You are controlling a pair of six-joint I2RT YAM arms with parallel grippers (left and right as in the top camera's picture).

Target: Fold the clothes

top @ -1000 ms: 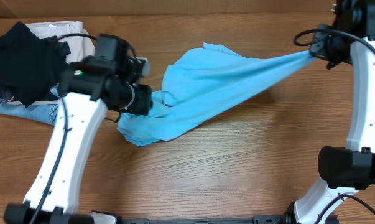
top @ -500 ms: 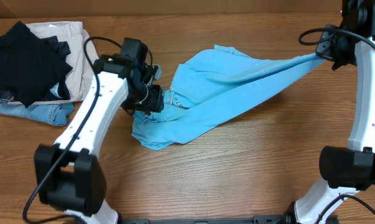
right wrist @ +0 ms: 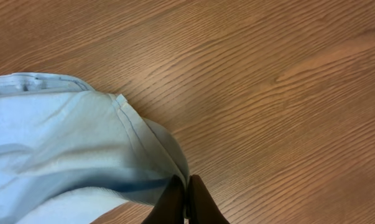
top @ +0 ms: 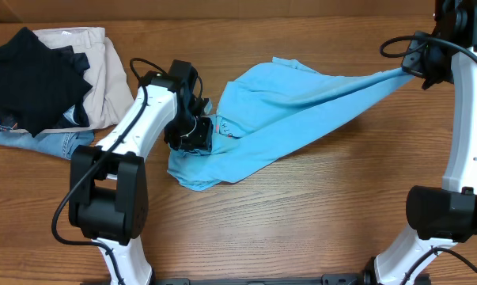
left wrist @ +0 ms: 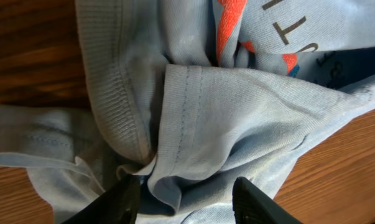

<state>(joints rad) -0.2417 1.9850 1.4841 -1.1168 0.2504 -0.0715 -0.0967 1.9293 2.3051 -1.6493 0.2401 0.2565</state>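
Observation:
The clothes, a light sky-blue T-shirt (top: 285, 103), lie stretched across the table from a bunched left end to the far right. My left gripper (top: 194, 134) is pressed down on that bunch. In the left wrist view its jaws (left wrist: 184, 193) stand open, with a hemmed fold of the T-shirt (left wrist: 237, 112) lying loosely between the black fingers (left wrist: 122, 199). Dark lettering and an orange-red print show above the fold. My right gripper (top: 412, 67) holds the far end lifted off the table. In the right wrist view it (right wrist: 186, 186) is shut on the T-shirt's hem (right wrist: 63, 137).
A pile at the back left holds a black garment (top: 28, 71), beige trousers (top: 104, 63) and blue denim (top: 40, 141). Bare wooden table (top: 317, 214) lies in front of the T-shirt. The left arm reaches across between the pile and the shirt.
My left gripper moved down onto the shirt's bunched left end. The shirt shifted slightly right at first, then held still. The right gripper kept its grip.

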